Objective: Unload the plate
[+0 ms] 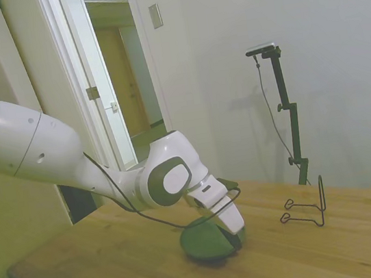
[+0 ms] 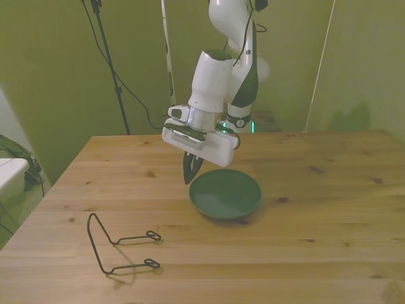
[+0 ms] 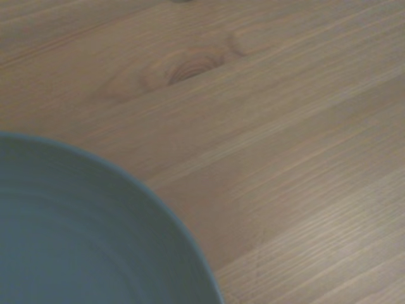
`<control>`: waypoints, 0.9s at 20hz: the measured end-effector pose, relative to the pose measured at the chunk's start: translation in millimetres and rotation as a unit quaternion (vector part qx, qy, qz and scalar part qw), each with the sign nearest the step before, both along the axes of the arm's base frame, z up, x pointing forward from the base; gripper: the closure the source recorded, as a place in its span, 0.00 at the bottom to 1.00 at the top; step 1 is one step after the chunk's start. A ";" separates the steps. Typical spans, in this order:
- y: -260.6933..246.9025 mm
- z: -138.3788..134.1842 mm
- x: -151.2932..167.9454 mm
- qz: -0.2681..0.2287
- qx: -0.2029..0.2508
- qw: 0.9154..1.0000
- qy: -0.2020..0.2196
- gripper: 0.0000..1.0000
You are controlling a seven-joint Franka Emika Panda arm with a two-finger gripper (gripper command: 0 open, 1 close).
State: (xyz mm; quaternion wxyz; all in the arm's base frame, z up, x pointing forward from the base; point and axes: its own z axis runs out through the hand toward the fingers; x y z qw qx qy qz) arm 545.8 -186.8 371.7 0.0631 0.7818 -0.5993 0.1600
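Plate [image 2: 226, 194]: round, shallow, smooth green

Dim, greenish-yellow cast in side & front views, soft shadows on table [image 2: 329, 221]; wrist view slightly blurred.

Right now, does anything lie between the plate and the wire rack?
Nothing. In the front view only bare wood of the table separates the plate from the wire rack; the side view shows the same gap empty.
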 end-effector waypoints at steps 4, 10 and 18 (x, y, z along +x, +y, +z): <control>-8.8 14.6 -1.3 -0.001 -0.003 1.000 -0.011 0.00; -8.5 36.4 -5.5 0.011 -0.007 1.000 -0.025 0.00; -0.7 48.7 -2.5 0.018 -0.007 0.999 -0.028 0.00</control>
